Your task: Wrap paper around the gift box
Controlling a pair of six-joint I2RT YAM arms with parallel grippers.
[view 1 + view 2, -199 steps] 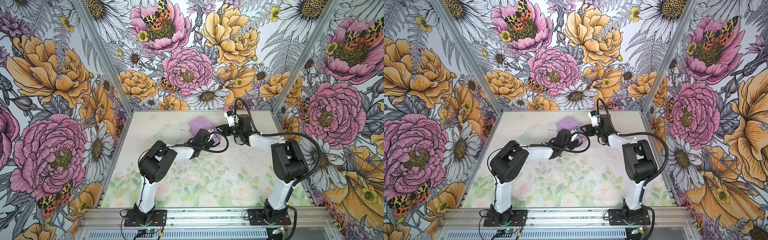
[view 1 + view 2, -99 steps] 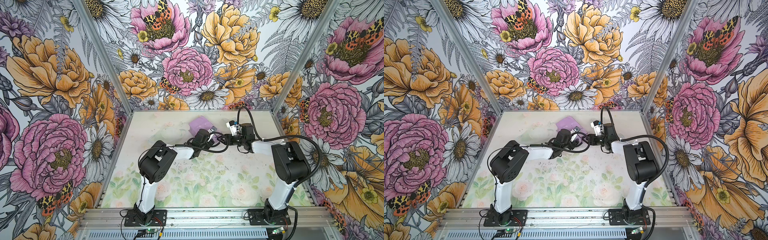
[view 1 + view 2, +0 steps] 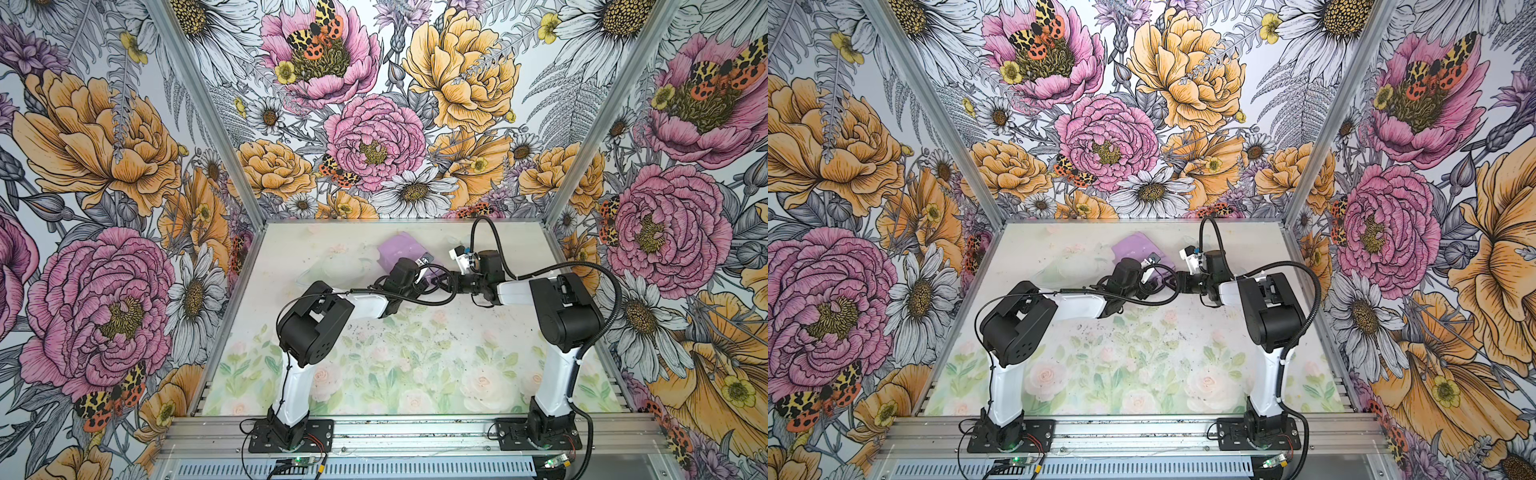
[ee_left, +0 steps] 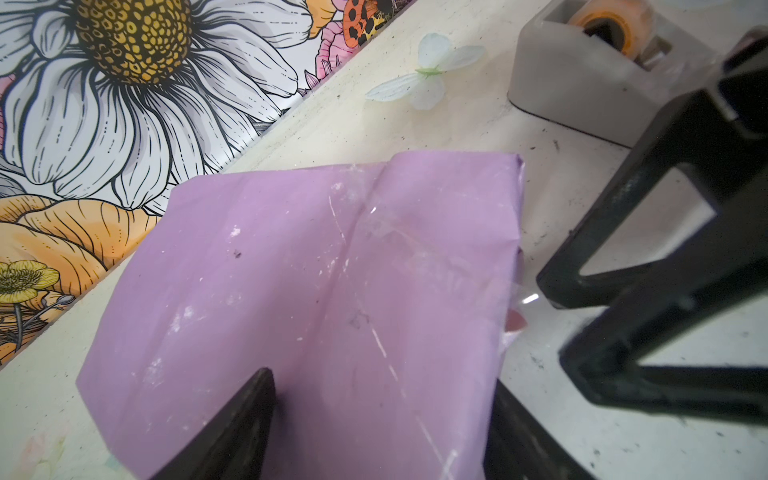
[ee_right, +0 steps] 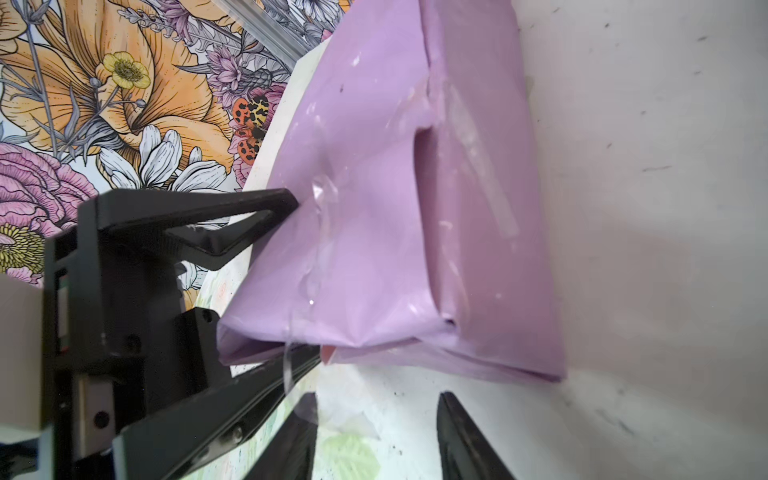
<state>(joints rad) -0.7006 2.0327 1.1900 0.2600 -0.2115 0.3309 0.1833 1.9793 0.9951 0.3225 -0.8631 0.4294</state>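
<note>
At table (image 3: 415, 353) rear, left claw (image 4: 380, 386) gripping gift box (image 3: 401, 249) under paper (image 4: 291, 257), right claw (image 5: 378, 399) parted alongside

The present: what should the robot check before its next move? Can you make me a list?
1. Left pincer grips the box: ok, a finger on each side.
2. Right pincer empty: ok, open.
3. Paper over the top: ok.
4. End fold flat: not ok, a pocket gapes.
5. Tape strip stuck down: not ok, its end dangles.
6. Tape dispenser clear of the box: ok.
</note>
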